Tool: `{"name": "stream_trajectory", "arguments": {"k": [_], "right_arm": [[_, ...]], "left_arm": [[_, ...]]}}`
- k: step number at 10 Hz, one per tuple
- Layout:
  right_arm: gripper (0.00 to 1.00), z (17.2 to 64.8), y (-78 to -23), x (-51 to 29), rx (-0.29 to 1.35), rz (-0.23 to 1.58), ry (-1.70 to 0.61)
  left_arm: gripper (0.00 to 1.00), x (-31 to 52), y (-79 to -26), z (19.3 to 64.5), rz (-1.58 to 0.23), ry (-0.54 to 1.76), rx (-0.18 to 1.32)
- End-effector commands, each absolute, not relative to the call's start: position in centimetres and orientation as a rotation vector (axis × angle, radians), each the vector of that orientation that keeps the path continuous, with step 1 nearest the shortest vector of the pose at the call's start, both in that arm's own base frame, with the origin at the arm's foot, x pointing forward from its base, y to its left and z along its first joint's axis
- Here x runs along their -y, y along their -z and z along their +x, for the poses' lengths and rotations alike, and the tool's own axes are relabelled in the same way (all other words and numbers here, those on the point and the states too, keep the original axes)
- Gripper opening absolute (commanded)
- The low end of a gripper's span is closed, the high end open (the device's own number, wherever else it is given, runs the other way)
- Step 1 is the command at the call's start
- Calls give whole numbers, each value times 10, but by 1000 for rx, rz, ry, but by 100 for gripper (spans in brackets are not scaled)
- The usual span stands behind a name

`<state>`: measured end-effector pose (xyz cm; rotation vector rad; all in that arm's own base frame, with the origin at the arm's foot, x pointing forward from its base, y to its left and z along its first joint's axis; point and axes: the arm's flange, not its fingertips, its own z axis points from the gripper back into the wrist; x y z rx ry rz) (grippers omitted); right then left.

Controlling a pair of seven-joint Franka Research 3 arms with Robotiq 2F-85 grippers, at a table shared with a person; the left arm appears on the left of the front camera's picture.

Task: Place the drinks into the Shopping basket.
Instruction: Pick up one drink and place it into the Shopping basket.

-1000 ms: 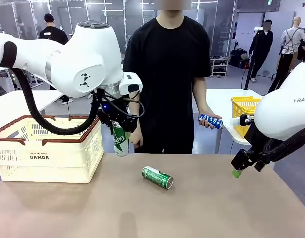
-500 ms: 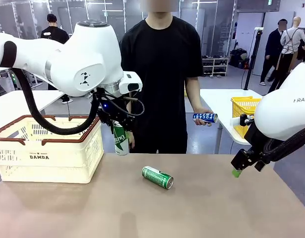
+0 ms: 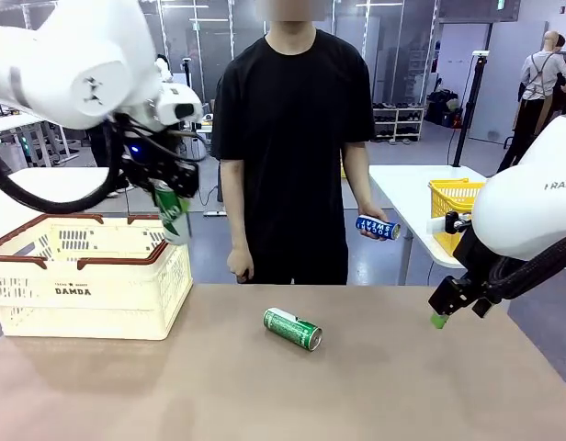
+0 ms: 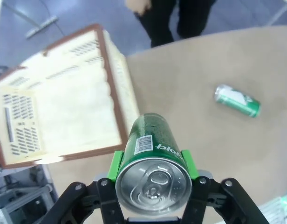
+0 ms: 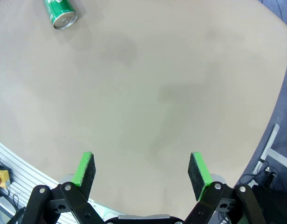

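Note:
My left gripper (image 3: 168, 204) is shut on a green can (image 3: 172, 214), held upright in the air just above the right rim of the cream Shopping basket (image 3: 81, 285). From the left wrist, the same can (image 4: 154, 161) sits between the green pads (image 4: 116, 164), with the basket (image 4: 113, 93) below and to the left. A second green can (image 3: 292, 329) lies on its side mid-table, also seen as a green can (image 5: 60, 12) from the right wrist. The person holds a blue can (image 3: 377, 227) in one hand. My right gripper (image 5: 141, 171) hangs open over bare table at the right (image 3: 439, 318).
A bright yellow mesh basket (image 3: 454, 207) stands on a white table behind my right arm. The person stands at the far edge, the other hand (image 3: 239, 266) hanging near the table. Brown tabletop (image 3: 356, 386) lies free between the lying can and my right gripper.
My left arm has carried the green can up and to the left, from beside the basket's right wall to above its rim. The person's blue can has shifted slightly. The right arm is still.

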<state>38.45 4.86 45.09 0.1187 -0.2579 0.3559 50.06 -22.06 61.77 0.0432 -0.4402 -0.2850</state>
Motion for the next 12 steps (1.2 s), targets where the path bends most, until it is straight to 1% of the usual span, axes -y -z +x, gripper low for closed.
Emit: {"name": "stream_trajectory", "arguments": {"k": [1, 4, 7, 10, 11, 12], "right_arm": [[100, 385, -452, -47, 255, 124, -370], [100, 385, -452, -47, 255, 124, -370], [100, 385, -452, -47, 255, 124, -370], [100, 385, -452, -47, 255, 124, -370], [100, 385, -452, -47, 255, 124, -370], [100, 385, -452, -47, 255, 124, -370]], "left_arm": [[58, 191, -632, 513, 52, 228, 448], [58, 112, -643, 535, 38, 100, 494], [58, 35, -639, 548, -3, -29, 466], [58, -7, -623, 552, -8, -106, 446], [58, -14, -619, 555, -53, -125, 452], [58, -14, -618, 553, -54, -115, 455]]}}
